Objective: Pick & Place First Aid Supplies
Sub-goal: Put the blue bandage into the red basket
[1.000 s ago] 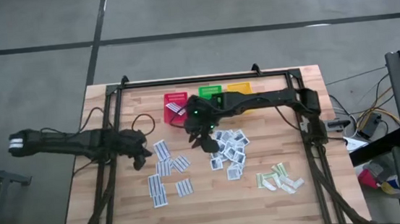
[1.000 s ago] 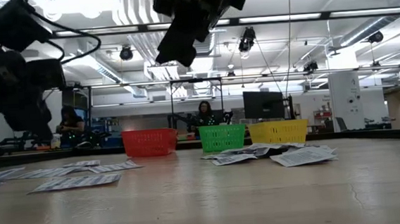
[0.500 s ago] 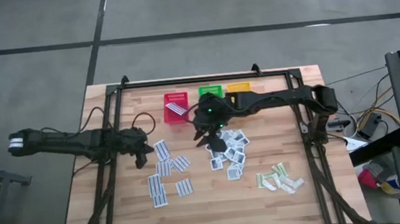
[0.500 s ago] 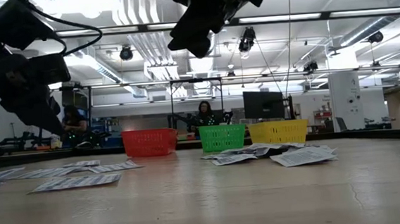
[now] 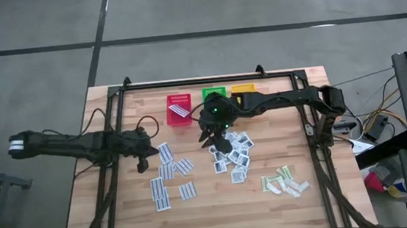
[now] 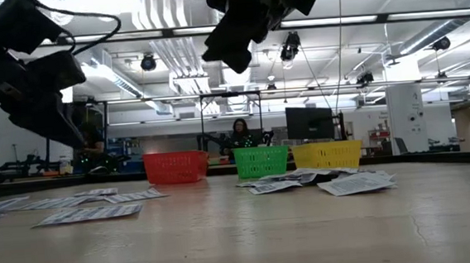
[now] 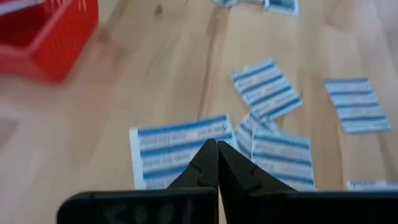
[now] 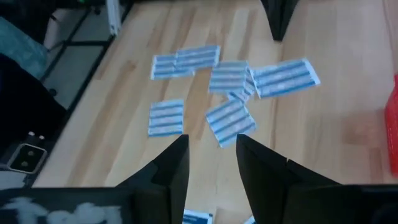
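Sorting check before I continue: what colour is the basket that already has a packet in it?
Red. The red basket holds a striped packet; this shows best in the high view.

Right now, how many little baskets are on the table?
3, in a row at the table's far edge: the red basket on the left with a packet in it, the green basket in the middle, the yellow basket on the right, partly hidden by the right arm.

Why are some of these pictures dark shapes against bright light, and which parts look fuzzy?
Low view: ceiling lights shine into the lens, so both arms show only as black outlines. Left wrist view: the red basket is smeared, and the striped packets are soft. Right wrist view: the right gripper is soft-edged, its fingers apart. High view: evenly lit.
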You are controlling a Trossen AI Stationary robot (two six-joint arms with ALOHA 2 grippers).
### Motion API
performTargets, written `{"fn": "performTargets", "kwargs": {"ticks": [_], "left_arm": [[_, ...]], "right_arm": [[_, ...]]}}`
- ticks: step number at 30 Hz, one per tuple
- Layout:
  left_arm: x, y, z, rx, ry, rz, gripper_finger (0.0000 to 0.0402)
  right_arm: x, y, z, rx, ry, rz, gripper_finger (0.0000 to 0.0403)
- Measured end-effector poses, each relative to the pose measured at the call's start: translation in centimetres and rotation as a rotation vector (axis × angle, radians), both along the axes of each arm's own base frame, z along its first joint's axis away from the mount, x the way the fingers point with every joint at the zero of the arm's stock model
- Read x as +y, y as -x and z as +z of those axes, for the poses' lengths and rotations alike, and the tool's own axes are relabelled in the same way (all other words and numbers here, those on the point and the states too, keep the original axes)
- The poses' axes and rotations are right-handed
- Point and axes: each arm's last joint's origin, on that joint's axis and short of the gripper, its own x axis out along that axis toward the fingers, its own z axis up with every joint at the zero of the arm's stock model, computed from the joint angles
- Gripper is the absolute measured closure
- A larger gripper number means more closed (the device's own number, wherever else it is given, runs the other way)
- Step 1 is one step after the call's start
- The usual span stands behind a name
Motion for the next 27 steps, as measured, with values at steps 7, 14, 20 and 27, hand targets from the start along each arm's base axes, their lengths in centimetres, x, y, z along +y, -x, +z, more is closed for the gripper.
{"fn": "performTargets", "kwargs": {"ticks": [7,14,20,27], "left_arm": [[0.0,-1.0,0.3,-0.008,-0.045,-0.039,0.0401],[0.1,-2.4,2.1,0.179,-0.197,-0.132,0.0401],[0.3,-4.5,3.1,0.293,-0.277,-0.185,0.0401],[0.4,-6.6,1.9,0.573,-0.359,-0.306,0.0401]], "right_arm": [[-1.5,1.6,1.1,-0.079,-0.01,-0.057,0.0267],[-2.2,6.4,1.2,-0.211,-0.054,-0.153,0.0278],[-2.0,10.9,0.8,-0.354,-0.093,-0.208,0.0278],[-1.3,14.9,-0.2,-0.472,-0.151,-0.302,0.0269]]}}
